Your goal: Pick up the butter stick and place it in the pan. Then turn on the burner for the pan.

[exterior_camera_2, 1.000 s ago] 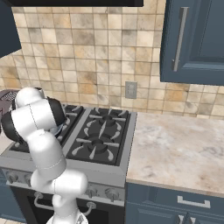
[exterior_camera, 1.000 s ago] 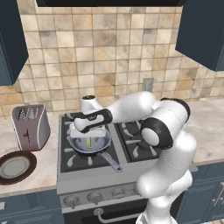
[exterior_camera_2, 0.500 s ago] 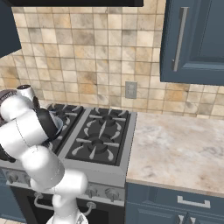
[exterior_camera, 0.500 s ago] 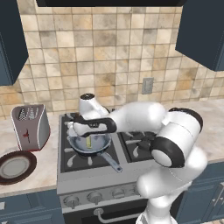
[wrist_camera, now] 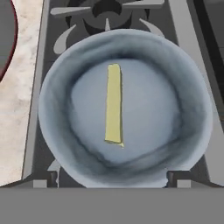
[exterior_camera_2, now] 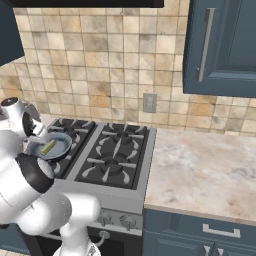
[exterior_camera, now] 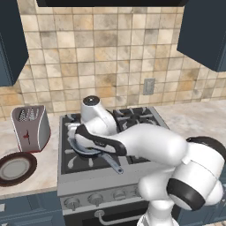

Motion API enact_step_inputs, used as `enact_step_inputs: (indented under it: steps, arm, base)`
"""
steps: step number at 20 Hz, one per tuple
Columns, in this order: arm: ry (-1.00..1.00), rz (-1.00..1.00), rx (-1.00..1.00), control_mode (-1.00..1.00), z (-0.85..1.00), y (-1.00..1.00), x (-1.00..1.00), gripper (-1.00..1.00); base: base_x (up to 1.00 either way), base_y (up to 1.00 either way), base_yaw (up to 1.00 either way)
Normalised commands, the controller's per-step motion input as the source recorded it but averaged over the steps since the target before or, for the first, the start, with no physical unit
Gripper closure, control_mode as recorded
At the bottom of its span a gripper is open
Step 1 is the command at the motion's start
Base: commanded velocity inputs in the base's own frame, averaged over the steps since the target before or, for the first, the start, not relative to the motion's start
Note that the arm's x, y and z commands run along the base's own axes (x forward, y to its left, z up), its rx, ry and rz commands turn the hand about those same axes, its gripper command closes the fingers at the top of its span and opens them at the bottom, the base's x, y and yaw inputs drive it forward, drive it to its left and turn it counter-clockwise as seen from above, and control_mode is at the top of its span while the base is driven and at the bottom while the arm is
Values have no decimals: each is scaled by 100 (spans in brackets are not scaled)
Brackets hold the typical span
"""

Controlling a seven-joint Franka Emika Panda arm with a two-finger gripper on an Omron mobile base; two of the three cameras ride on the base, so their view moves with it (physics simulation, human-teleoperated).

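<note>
Here, black stove [exterior_camera_2: 112,160], marble counter [exterior_camera_2: 205,170], tiled backsplash [exterior_camera_2: 100,70]

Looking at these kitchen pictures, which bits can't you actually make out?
- Pan, left base view: mostly hidden behind the white arm; only its handle and part of its rim poke out.
- Burner under it, hand view: covered by the pan.
- Stove knobs, left base view: too small to read their settings.
- Butter stick, right base view: tiny.

Pale-yellow butter stick [wrist_camera: 113,104], grey-blue pan [wrist_camera: 57,100]; black stove [exterior_camera_2: 117,160], beige marbled desk [exterior_camera_2: 200,170], tan tiled wall [exterior_camera_2: 100,60].
</note>
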Motion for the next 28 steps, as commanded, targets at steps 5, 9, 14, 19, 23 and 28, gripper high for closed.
enact_step_inputs:
  steps: [5, 9, 14, 19, 23, 28]
  arm:
    - [-14, 0, 2, -100, 51, -4, -34, -100]
    - [-20, 0, 0, -100, 25, -1, -57, -100]
    - [-30, 0, 0, -100, 9, -1, -73, -100]
    - [-33, 0, 0, -100, 5, -2, -73, -100]
    - [-30, 0, 2, -100, 0, -1, -72, -100]
    - [-28, 0, 3, -100, 5, 0, -67, -100]
  base:
    - [0, 0, 0]
    - [0, 0, 0]
    - [0, 0, 0]
    - [0, 0, 0]
    - [0, 0, 0]
    - [0, 0, 0]
